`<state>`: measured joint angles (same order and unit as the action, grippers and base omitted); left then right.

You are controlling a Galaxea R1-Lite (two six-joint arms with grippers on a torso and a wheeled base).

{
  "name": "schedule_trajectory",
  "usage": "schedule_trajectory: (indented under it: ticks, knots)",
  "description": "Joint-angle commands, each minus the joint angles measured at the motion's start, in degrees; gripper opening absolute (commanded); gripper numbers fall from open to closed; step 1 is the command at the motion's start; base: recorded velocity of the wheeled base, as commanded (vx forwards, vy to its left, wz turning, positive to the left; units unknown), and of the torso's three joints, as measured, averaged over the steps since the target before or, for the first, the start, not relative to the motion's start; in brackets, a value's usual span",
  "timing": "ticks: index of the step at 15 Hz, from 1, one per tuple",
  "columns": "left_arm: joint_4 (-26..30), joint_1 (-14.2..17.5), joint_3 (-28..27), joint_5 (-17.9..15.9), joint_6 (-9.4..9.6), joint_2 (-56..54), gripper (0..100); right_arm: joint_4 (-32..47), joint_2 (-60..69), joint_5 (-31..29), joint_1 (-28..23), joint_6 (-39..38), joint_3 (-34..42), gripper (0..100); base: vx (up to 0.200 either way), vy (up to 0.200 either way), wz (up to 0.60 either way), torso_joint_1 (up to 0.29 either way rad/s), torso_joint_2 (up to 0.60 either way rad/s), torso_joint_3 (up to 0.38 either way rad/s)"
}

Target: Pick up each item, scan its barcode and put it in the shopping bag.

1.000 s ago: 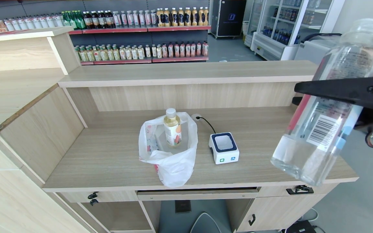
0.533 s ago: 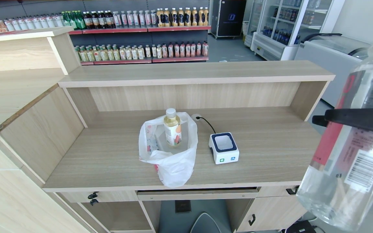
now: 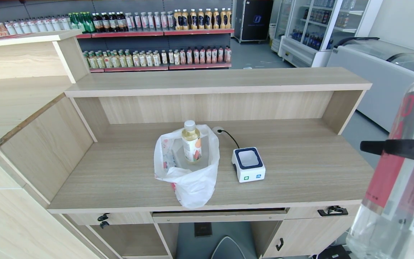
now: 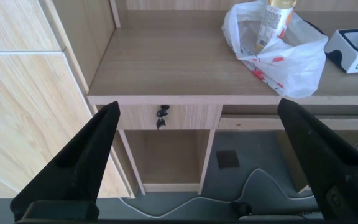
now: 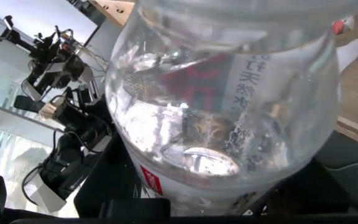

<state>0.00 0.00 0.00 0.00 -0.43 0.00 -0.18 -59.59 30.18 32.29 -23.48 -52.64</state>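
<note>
Right tool point(image 3: 401, 150) grips tilted water bottle point(image 3: 390, 196) off counter point(image 3: 300, 169) right end.

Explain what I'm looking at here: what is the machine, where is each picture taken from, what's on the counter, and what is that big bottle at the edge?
This is a two-armed robot on wheels at a shop checkout. The wide picture comes from a camera on its head, looking down at the wooden counter. The other two come from cameras on its wrists. On the counter stand a white shopping bag with a drink bottle upright inside, and beside it a white barcode scanner. The right gripper is clamped on a clear water bottle, held close to the head camera, so it looks huge; the right wrist picture looks at it from close up. The left gripper is open and empty, out in front of the counter's edge.
</note>
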Motion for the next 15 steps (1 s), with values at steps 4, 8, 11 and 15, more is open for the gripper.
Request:
schedule_trajectory:
  ticks: [4,8,11,15]
  knots:
    - [0.0,0.0,0.0,0.0,-0.01,0.0,100,0.01,0.09,-0.04,0.4,0.54,0.43,0,0.0,0.0,0.0,0.0,0.0,0.0]
    - [0.0,0.0,0.0,0.0,-0.01,0.0,100,0.09,0.09,-0.04,0.4,0.54,0.43,0,0.0,0.0,0.0,0.0,0.0,0.0]
    - [0.0,0.0,0.0,0.09,-0.01,0.0,100,0.09,0.26,0.05,0.4,0.54,0.43,0,0.0,0.0,0.0,0.0,0.0,0.0]
    - [0.0,0.0,0.0,0.0,-0.01,0.0,100,0.8,0.61,-0.13,0.49,0.63,0.78,0,0.0,0.0,0.0,0.0,0.0,0.0]
